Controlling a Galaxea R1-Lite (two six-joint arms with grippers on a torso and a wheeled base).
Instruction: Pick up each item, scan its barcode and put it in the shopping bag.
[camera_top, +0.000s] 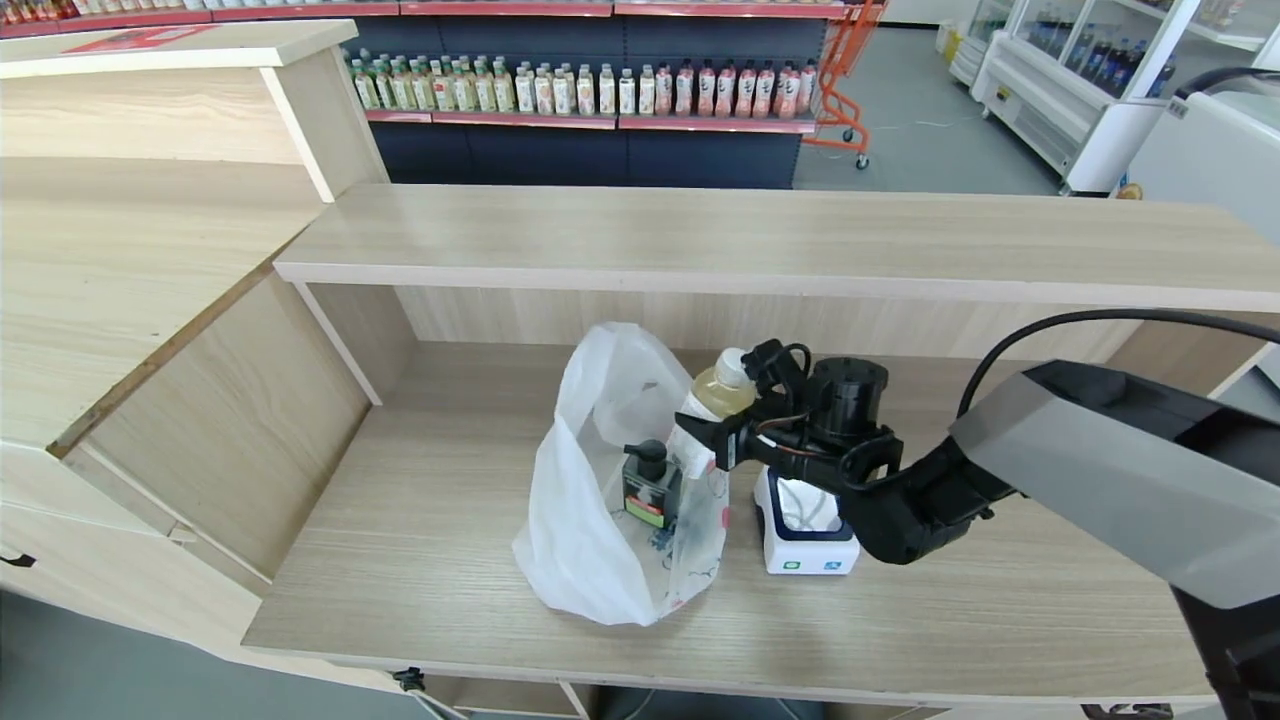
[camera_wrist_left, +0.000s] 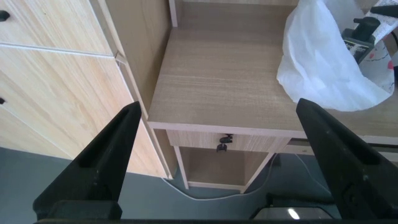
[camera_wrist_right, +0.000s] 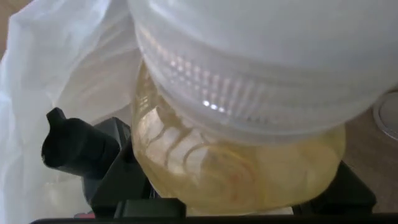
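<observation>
The right gripper (camera_top: 715, 440) is clamped on a bottle (camera_top: 722, 393) of yellow drink with a white cap (camera_top: 735, 362). It grips the bottle high up, just below the neck. The bottle leans, with the cap up above the gripper and tipped back toward the arm. The bottom end pokes down at the open mouth of the shopping bag (camera_top: 590, 520) (I cannot tell if it is really inside yet).

The shopping bag is thin white plastic. It stands on the wooden worktop (camera_top: 430, 560), right in front of the right gripper and touching its fingertips. Inside the bag, a little below and past the gripper, stands a dark pump bottle (camera_top: 650, 487), upright with its black pump on top.

Just under the right gripper's wrist sits the scanner (camera_top: 805, 535), a small white box with a window on top. It is just beside the bag.

The left gripper (camera_wrist_left: 219, 109) hangs high, off the near edge of the worktop. Its two black fingers (camera_wrist_left: 106, 168) are wide apart and hold nothing. The bag is well ahead of it and off to one side, far from its fingers.
</observation>
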